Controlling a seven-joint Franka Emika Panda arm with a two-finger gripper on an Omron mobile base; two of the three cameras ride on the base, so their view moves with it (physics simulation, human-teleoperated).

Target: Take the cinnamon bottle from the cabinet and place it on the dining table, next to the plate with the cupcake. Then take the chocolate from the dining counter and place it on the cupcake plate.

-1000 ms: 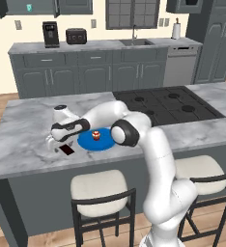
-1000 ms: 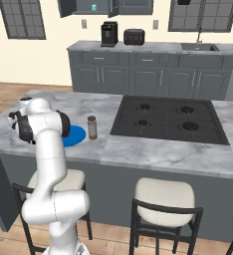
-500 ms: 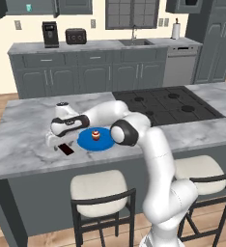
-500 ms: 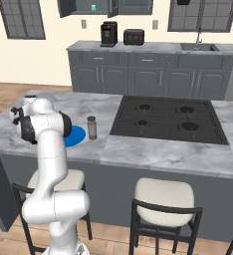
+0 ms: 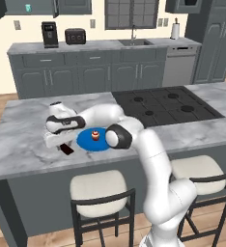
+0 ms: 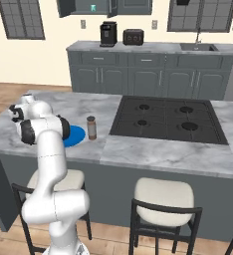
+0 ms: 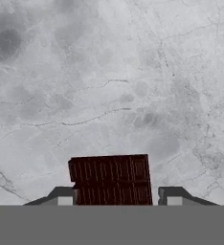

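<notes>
Your gripper point(image 7: 113, 196) sits low over the table point(image 5: 23, 140), fingertips point(image 7: 61, 195) on either side of the chocolate point(image 7: 110, 179); in the hand view the left tip meets the bar's left edge while a thin gap shows at the right tip, so you cannot tell whether it is pinched yet or only bracketed. In the left base view the chocolate point(image 5: 66, 149) lies flat on the marble just beside the plate's point(image 5: 86, 142) left rim, close to the table's near edge above the stool point(image 5: 98, 190); you have little room toward that edge; open marble stretches left and toward the far side. The cupcake point(image 5: 95, 135) sits near the plate's middle, leaving bare blue on the side facing the bar. The arm's forearm reaches across above the plate's far rim, with its dark elbow joint just at the plate's right side. In the right base view the bottle point(image 6: 91, 128) stands upright on the table just right of the plate point(image 6: 76, 135), apart from the cooktop point(image 6: 166, 118); marble between bottle and cooktop is bare. The cabinet point(image 6: 83, 7) hangs on the far wall with its door open, well apart from the table.
</notes>
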